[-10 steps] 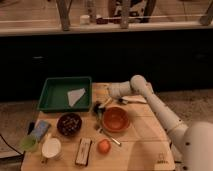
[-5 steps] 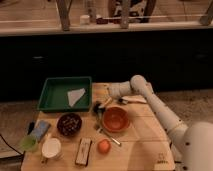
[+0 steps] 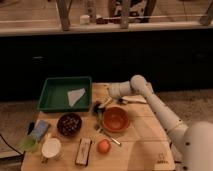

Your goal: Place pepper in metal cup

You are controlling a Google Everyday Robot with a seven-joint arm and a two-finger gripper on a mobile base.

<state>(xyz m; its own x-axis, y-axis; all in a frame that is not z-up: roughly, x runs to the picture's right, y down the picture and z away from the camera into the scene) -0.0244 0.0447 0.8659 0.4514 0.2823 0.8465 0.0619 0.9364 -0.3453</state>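
End effector [image 3: 100,106] low beside orange bowl [image 3: 116,119]; grip state unclear; no legible writing.

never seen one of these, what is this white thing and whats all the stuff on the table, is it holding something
The white thing is a robot arm on a mobile base, filmed by one camera looking down at a wooden table. Its gripper reaches down left of an orange bowl; whether it holds anything cannot be told. Also on the table: a green tray with a pale wedge inside, a dark bowl, a white cup, an orange fruit, a pale-topped bar with dark edges and a blue packet.
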